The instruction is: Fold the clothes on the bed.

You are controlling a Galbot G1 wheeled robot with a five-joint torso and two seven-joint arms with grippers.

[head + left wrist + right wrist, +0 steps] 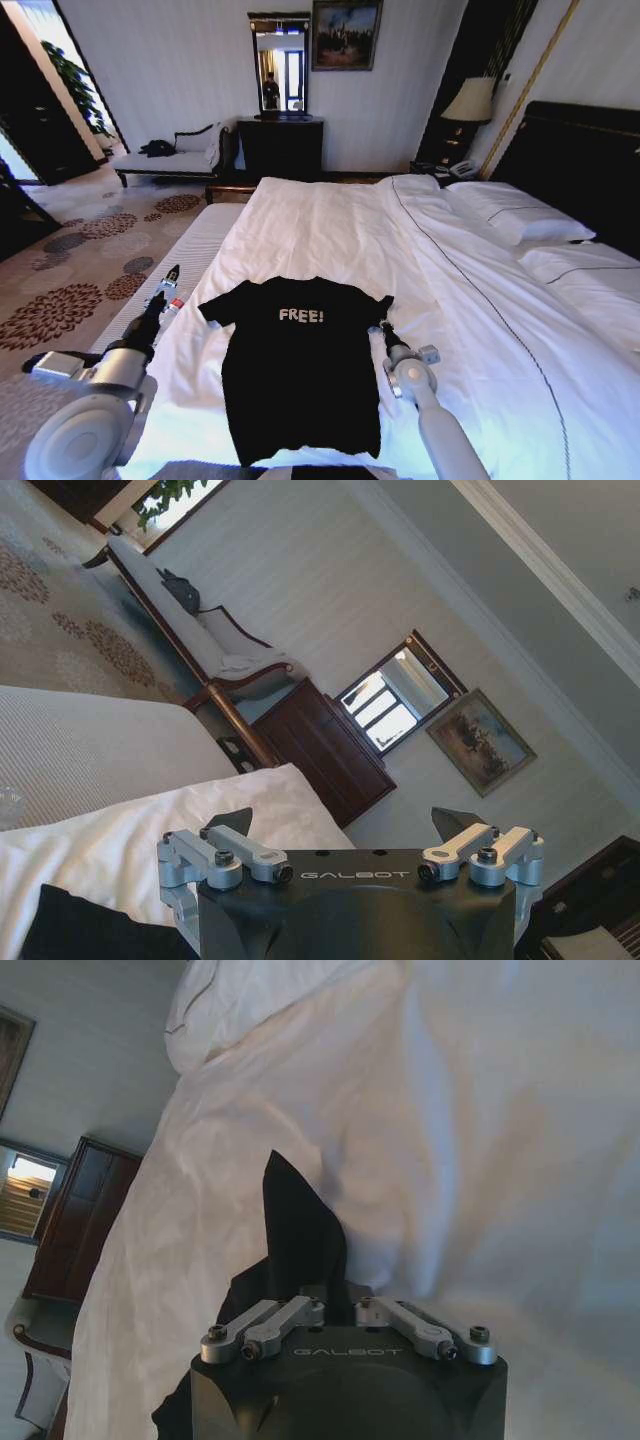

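The black T-shirt [300,375] lies flat on the bed [330,225]. My right tool [335,1295] is pinching its sleeve; my left tool [345,825] hangs spread beside the other sleeve.

Over at ten o'clock, a pale bench [165,160] with a dark bundle [157,148] on it. Dead ahead at twelve, dark dresser [280,148] under a mirror [279,62], painting [346,34] just beside. At two o'clock, lamp [470,100] and phone [463,169]. Patterned carpet [90,260] at nine.
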